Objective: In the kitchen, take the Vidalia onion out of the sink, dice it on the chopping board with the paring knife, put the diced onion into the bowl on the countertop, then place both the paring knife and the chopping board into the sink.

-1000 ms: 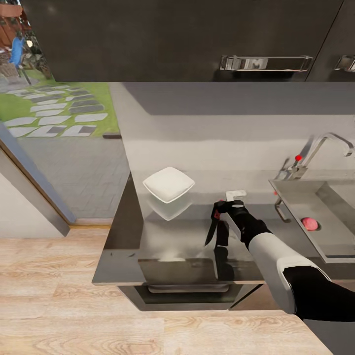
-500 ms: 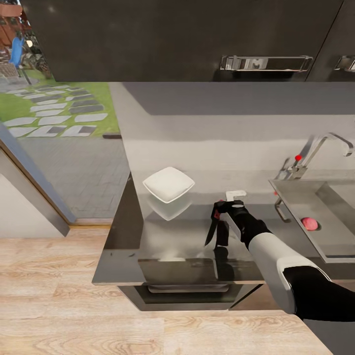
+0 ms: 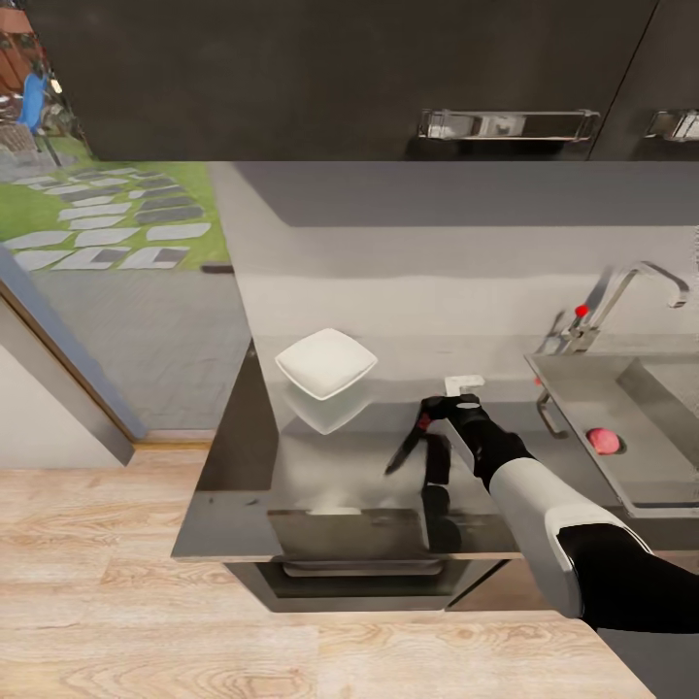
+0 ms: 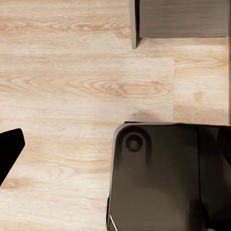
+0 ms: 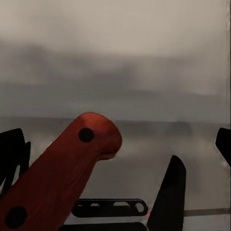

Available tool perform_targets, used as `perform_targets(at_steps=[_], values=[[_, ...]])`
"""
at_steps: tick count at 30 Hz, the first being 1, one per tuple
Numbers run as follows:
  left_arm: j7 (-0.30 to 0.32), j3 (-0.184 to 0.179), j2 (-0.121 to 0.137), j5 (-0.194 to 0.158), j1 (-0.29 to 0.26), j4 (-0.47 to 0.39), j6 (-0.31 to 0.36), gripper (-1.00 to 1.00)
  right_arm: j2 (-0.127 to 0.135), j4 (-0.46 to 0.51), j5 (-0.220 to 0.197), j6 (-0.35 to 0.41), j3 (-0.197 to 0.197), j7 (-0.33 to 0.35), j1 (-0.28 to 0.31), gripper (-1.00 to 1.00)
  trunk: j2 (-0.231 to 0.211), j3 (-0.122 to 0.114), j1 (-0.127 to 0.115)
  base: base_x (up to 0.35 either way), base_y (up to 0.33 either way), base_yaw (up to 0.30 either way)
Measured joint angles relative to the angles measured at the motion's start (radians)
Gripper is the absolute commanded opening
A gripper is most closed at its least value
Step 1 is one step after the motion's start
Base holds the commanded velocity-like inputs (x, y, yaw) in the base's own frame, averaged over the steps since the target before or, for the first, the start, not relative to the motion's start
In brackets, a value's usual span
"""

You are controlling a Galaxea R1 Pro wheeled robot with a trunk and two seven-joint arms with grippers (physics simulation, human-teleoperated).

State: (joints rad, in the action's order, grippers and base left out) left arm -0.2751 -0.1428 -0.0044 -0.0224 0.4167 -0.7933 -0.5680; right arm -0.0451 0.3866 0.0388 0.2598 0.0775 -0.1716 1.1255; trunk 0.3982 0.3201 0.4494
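Bowl, white, on glossy grey surface; right jaws wide open by paring knife; left jaws' state cannot be told.

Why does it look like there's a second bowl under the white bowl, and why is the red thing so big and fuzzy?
In the head view, the countertop is glossy like a mirror, so the bowl shows a pale reflection just below it. In the right wrist view, the paring knife handle sits very close to the camera, so it looks huge and soft-edged, and the background behind it is a grey blur.
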Motion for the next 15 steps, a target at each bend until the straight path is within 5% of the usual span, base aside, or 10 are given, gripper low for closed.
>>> perform_targets(at_steps=[15], values=[[0.000,0.000,0.000,0.000,0.000,0.000,0.000,1.00,0.000,0.001,0.000,0.000,0.000,0.000,0.000,1.00,0.000,0.000,0.000,-0.009,-0.248,0.000]])
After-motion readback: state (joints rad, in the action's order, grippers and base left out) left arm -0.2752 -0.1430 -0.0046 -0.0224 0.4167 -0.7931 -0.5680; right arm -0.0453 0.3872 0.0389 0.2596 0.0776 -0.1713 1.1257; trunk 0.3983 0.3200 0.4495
